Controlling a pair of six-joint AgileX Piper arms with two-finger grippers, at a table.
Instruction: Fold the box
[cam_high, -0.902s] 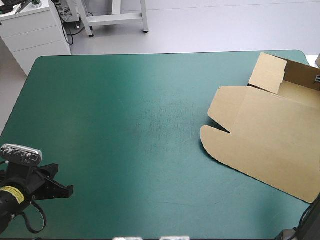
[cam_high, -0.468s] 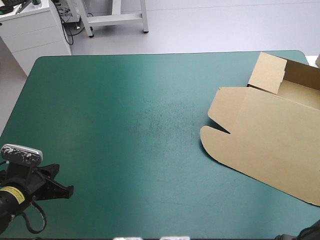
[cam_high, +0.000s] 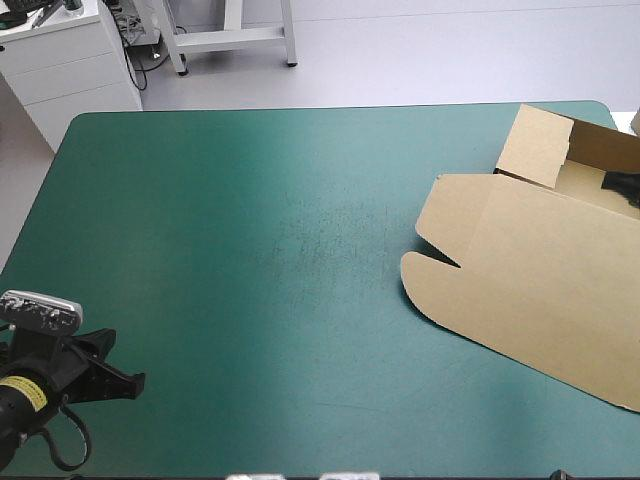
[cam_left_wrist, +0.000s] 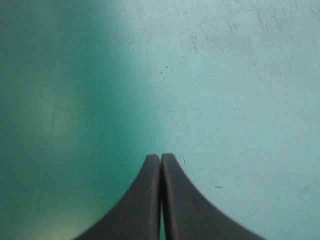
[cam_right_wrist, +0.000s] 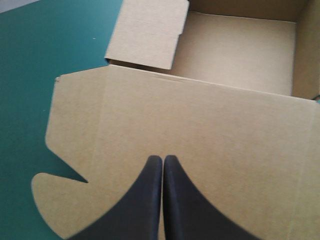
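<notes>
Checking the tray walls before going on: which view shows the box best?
The right wrist view: the box nearly fills it, tray walls raised, lid flat under the shut right tool. The high view cuts off its right side. The left wrist view shows only teal-green cover.

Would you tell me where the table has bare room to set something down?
The teal-green cover is bare from its left edge through the middle, between the black left hand at the front-left corner and the brown cardboard box. The box crowds the right side.

Teal-green table (cam_high: 250, 250); brown box (cam_high: 540, 290) open, near right edge
</notes>
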